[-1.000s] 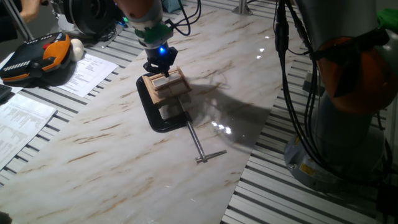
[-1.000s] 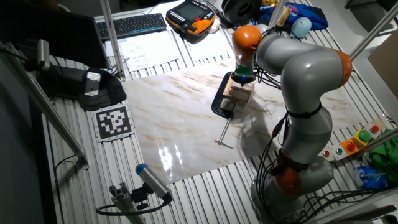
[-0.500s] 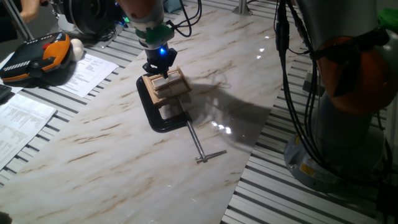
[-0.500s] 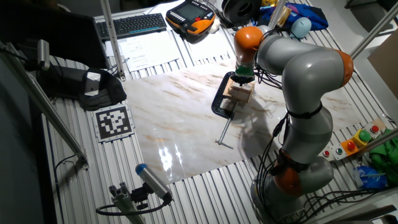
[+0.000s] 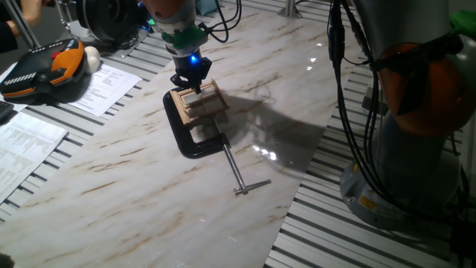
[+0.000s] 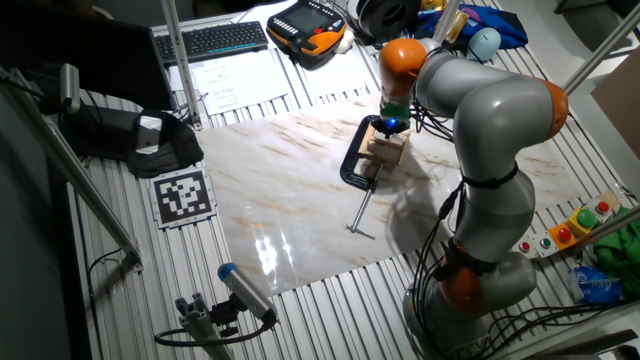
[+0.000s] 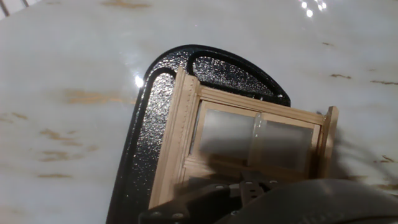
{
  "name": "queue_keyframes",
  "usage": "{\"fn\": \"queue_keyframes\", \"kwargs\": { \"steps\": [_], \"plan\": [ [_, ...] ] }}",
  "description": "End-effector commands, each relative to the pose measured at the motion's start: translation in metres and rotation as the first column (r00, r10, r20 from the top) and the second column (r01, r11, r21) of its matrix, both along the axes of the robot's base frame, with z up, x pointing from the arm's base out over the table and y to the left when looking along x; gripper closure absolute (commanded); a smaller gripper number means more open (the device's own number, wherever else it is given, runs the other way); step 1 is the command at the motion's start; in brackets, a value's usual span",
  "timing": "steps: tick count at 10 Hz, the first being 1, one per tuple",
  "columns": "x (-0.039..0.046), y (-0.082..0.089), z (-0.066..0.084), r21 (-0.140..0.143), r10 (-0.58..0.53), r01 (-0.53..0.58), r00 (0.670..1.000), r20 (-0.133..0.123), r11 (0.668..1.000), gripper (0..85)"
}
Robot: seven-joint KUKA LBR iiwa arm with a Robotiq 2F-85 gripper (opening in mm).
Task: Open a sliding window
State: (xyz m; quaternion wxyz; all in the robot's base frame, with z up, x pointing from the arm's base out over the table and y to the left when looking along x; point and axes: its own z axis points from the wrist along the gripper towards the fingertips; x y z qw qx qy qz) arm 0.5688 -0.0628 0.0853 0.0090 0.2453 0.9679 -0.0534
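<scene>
Window [image 5: 199, 100] sits in clamp [image 5: 195, 134] mid-table [image 5: 134, 179]; gripper [image 5: 190, 79] right above its far edge; papers [image 5: 104, 85] left of it.

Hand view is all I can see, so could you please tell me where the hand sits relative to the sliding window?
Observer: The hand is low over the sliding window, at the end farthest from the clamp's screw, apparently touching it.
Operator: What holds the window?
Observer: A black C-clamp lying flat on the marble; its long steel screw points away from the hand.
Operator: Any indicator on the hand?
Observer: A blue light glows just above the fingers.
</scene>
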Motion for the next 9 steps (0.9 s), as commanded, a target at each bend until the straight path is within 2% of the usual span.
{"fn": "queue_keyframes", "kwargs": {
  "steps": [1, 2, 3, 4, 6, 8, 9],
  "plan": [
    [0.0001, 0.0005, 0.0001, 0.005, -0.019, 0.019, 1.0, -0.009, 1.0, 85.0],
    [0.0001, 0.0005, 0.0001, 0.002, -0.026, 0.026, 1.0, -0.017, 1.0, 85.0],
    [0.0001, 0.0005, 0.0001, -0.013, -0.01, 0.009, 1.0, -0.008, 1.0, 85.0],
    [0.0001, 0.0005, 0.0001, -0.016, 0.002, -0.002, 1.0, 0.001, 1.0, 85.0],
    [0.0013, -0.0003, 0.0023, -0.004, 0.012, -0.012, 1.0, -0.009, 1.0, 85.0],
    [0.0037, -0.0022, 0.0039, -0.019, 0.023, -0.023, 1.0, 0.005, 1.0, 85.0],
    [0.0074, -0.0058, 0.0039, -0.036, 0.027, -0.027, 1.0, 0.012, 0.999, 85.0]
  ]
}}
